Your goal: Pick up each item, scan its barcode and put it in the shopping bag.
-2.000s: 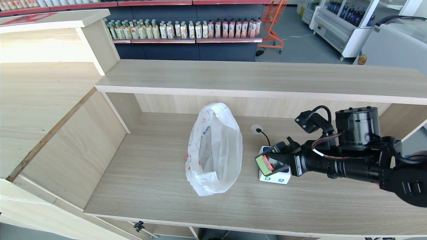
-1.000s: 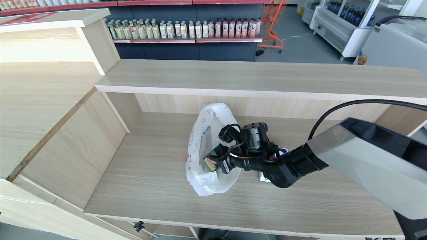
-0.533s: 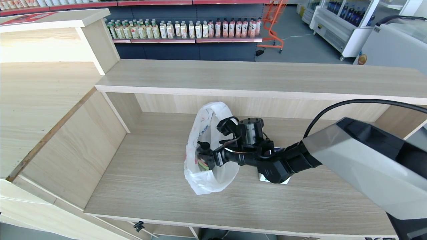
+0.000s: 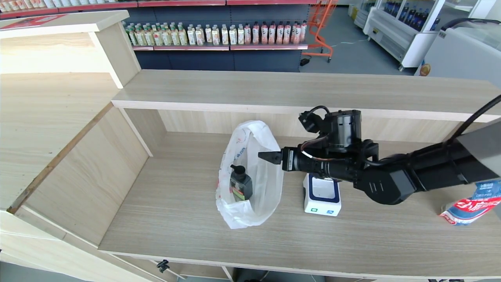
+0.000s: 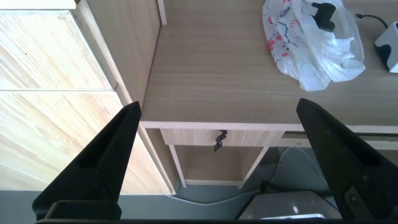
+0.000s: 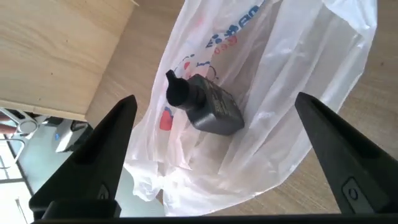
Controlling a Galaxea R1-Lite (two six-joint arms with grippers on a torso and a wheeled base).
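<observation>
Head view: my right gripper (image 4: 270,156) hangs at centre frame, just over the right rim of the white shopping bag (image 4: 270,184). From this side angle I cannot tell how far its fingers are spread. The bag stands open at the middle of the wooden counter (image 4: 176,219). 1 black pump bottle (image 4: 240,184) stands upright inside the bag, free of the gripper. A white scanner (image 4: 321,194) sits just right of the bag, under the arm. A red, white and blue packet (image 4: 469,205) lies at the right edge of the frame, well apart from the bag. Rows of drink bottles (image 4: 219,34) line a store shelf along the top of the frame.

Left wrist view: my left gripper (image 5: 219,106) has its 2 fingers spread wide with nothing between them, hanging off the near edge of the counter (image 5: 211,68). Beyond it lie the bag (image 5: 311,50), with the bottle (image 5: 324,15) in its mouth, and the scanner (image 5: 388,50) beside it.

Right wrist view: the right gripper (image 6: 216,102) is fully open and holds nothing. It looks straight into the bag (image 6: 298,74), where the bottle (image 6: 208,106) rests against the plastic. The counter (image 6: 379,93) shows around the bag.
</observation>
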